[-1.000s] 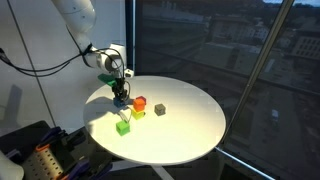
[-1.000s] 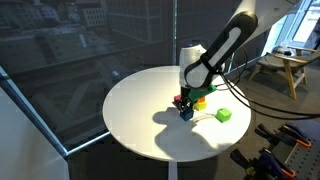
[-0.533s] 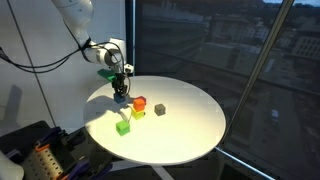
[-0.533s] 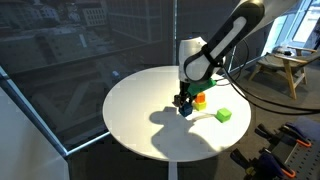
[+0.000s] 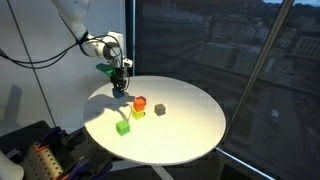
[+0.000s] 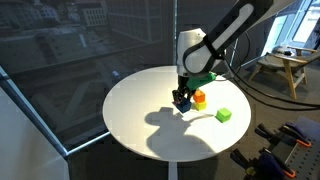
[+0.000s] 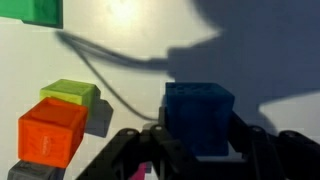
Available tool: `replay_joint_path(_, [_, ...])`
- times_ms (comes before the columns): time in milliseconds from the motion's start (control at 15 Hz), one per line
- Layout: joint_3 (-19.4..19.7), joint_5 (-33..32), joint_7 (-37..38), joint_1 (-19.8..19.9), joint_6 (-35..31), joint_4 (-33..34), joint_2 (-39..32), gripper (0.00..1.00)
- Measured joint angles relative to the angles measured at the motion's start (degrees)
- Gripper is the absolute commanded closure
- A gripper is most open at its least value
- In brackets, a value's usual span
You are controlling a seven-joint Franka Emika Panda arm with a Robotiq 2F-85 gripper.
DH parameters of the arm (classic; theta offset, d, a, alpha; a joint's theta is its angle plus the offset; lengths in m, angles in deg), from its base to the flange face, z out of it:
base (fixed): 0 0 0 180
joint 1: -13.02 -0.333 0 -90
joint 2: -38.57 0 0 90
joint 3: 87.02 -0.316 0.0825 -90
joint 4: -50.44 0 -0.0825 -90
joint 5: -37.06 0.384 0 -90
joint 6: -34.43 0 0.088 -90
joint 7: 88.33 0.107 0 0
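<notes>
My claw (image 7: 197,145) is clenched on a small blue cube (image 7: 198,112), with a finger against each side face. It holds the cube, as far as I can tell, just above the round white table (image 6: 135,100), well inside its rim. If the grip loosens, the cube could slip and knock the orange cube (image 7: 52,130) and the yellow-green cube (image 7: 70,93) close beside it. A green block (image 7: 30,10) lies farther off.

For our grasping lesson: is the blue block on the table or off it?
Off it: the gripper clamps the blue block, which hangs above the table with its shadow lying apart.
</notes>
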Motion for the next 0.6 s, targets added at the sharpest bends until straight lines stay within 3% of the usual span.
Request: replay_joint_path(600, [-0.21, 0.00, 0.00, 0.00, 2.00, -0.18, 3.49, 0.69])
